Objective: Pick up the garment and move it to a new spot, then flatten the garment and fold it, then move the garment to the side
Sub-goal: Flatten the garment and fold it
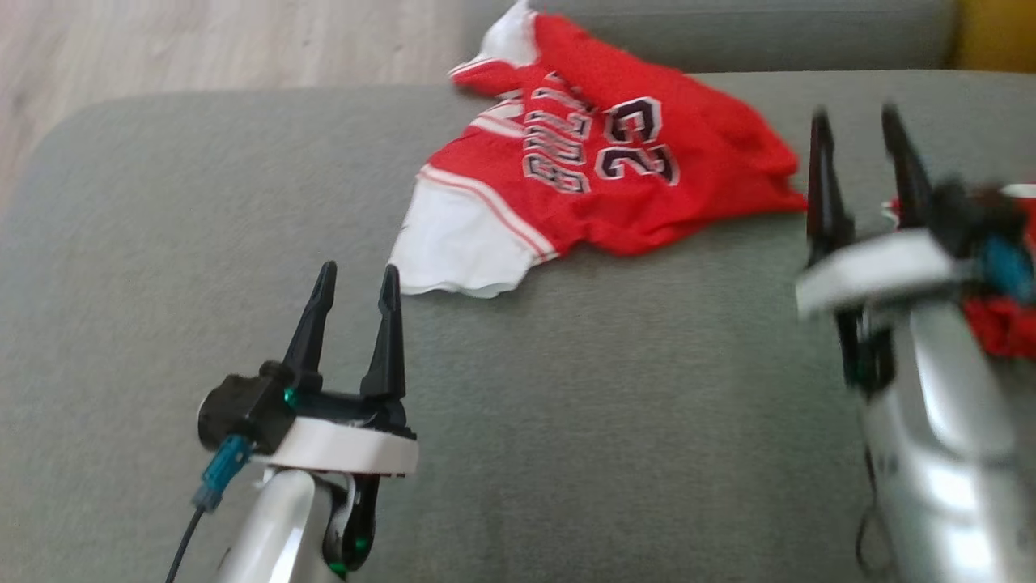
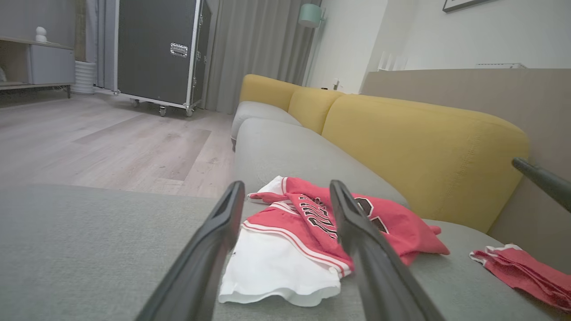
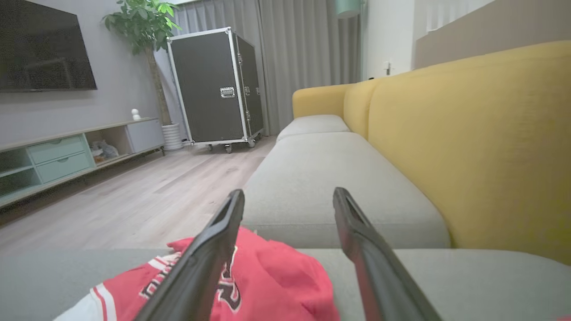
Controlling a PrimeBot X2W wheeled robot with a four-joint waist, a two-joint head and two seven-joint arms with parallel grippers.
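While left tool (image 1: 359, 270) and right tool (image 1: 856, 113) gape empty, the jersey (image 1: 599, 162) reaches the cushion's (image 1: 566, 364) far edge, open room nearer.

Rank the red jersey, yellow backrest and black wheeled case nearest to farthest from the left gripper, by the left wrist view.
1. Red jersey: centre, just past the left gripper.
2. Yellow backrest: behind it, right.
3. Black wheeled case: across the floor, left.

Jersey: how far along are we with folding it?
Done: nothing visible; the jersey lies rumpled on the grey sofa seat, neither flat nor folded. In hand: nothing; the left hand and right hand are open, empty, near it. Left: flattening, folding, moving aside.
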